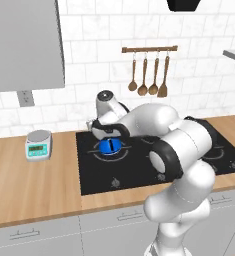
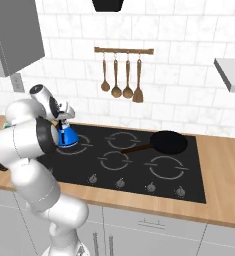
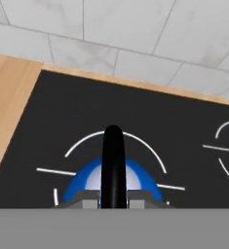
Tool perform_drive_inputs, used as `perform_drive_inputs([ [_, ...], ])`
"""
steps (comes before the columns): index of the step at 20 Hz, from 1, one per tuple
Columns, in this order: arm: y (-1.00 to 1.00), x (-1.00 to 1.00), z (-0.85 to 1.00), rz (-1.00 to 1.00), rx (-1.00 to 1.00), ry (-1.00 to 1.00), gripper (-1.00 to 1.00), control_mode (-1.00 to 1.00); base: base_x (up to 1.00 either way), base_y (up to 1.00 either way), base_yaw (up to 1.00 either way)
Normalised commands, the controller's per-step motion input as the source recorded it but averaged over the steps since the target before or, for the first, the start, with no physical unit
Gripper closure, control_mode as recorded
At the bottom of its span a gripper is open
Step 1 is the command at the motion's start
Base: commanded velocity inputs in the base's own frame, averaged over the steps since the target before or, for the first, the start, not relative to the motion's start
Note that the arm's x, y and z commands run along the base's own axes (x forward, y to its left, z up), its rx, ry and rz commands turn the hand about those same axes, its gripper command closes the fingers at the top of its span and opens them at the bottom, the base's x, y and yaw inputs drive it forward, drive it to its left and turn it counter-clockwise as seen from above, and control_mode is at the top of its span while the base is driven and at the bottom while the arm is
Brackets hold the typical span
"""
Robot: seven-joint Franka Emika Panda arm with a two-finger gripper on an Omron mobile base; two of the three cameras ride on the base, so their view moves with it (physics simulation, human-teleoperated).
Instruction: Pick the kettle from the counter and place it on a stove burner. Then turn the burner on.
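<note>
- You have the kettle (image 1: 110, 146) sitting on the large stove burner (image 3: 82, 146) at the rear left of the black cooktop (image 2: 139, 170), inside its white ring.
- Your gripper (image 3: 113, 198) is directly over the kettle; in the hand view its thin black handle (image 3: 113, 165) rises between the two fingers (image 3: 86, 200), which sit close on either side of it.
- The fingers are narrow and appear to touch the handle, but you cannot tell for certain that they clamp it.
- One kettle, bright blue, upright on the glass.
- One grey kitchen scale (image 1: 38, 144) with a green display stands on the wooden bench (image 1: 29, 185), left of the cooktop and well apart from the kettle.
- One black frying pan (image 2: 165, 142) lies at the rear right of the cooktop.
- Four wooden utensils (image 1: 149, 75) hang from one rail on the tiled wall.
- In the right base view you can count four knobs (image 2: 120, 183) along the front of the cooktop.
</note>
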Motion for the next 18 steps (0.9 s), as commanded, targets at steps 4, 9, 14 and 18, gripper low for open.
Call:
perform_drive_inputs([
  [4, 0.00, 0.00, -0.50, 0.00, 0.07, 0.00, 1.00, -1.00, 0.00, 0.00, 0.00],
  [9, -0.05, 0.05, -0.21, 0.00, 0.03, -0.12, 1.00, -1.00, 0.00, 0.00, 0.00],
  [14, -0.14, 0.29, 0.00, -0.01, 0.00, -0.28, 1.00, -1.00, 0.00, 0.00, 0.00],
  [18, -0.04, 0.08, 0.00, 0.00, 0.03, -0.07, 1.00, -1.00, 0.00, 0.00, 0.00],
])
